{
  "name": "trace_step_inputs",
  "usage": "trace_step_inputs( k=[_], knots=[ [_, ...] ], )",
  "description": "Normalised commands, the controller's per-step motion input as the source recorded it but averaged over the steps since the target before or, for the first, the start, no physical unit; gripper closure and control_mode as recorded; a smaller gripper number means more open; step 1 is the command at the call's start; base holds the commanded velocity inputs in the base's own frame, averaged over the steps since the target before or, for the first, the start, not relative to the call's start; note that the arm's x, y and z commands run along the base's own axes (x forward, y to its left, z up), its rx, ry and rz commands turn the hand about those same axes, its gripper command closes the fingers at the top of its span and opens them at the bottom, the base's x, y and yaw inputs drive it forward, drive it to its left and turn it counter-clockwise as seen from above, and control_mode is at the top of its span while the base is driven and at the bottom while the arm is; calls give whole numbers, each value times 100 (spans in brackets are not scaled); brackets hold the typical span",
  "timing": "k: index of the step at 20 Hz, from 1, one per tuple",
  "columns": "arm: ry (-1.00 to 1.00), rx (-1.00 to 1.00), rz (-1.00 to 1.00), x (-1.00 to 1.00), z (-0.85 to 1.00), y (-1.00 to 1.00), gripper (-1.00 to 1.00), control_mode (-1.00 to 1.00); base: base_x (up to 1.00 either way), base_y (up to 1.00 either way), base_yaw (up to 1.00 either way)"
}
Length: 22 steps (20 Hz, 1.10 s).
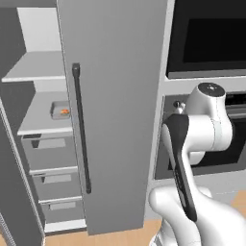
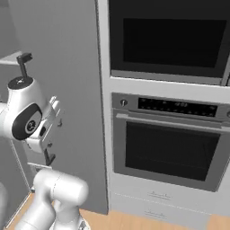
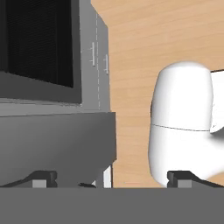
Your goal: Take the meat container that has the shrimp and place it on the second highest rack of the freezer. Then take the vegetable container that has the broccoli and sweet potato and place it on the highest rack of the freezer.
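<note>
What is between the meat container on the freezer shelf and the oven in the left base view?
In the left base view, the closed fridge door with its long black handle stands between the meat container and the oven.

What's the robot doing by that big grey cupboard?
It is partway through putting food trays in the freezer. The meat container with the orange shrimp already sits on the second highest rack. The highest rack has nothing on it. The gripper is open and holds nothing, pointing down beside the oven.

nothing legible anywhere; the oven (image 2: 170, 143) control panel's pale marks are too blurred to read.
</note>
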Motion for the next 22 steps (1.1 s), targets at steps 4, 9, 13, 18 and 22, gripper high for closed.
trace_step_inputs(
  k=[4,9,13,18,22],
  knots=[
    [0,0,0,0,0,0,-100,100,0,-100,-10],
    [0,0,0,0,0,0,-100,100,0,-100,-1],
    [0,0,0,0,0,0,-100,100,0,-100,0],
    [0,0,0,0,0,0,-100,100,0,-100,0],
    [0,0,0,0,0,0,-100,100,0,-100,0]
  ],
)
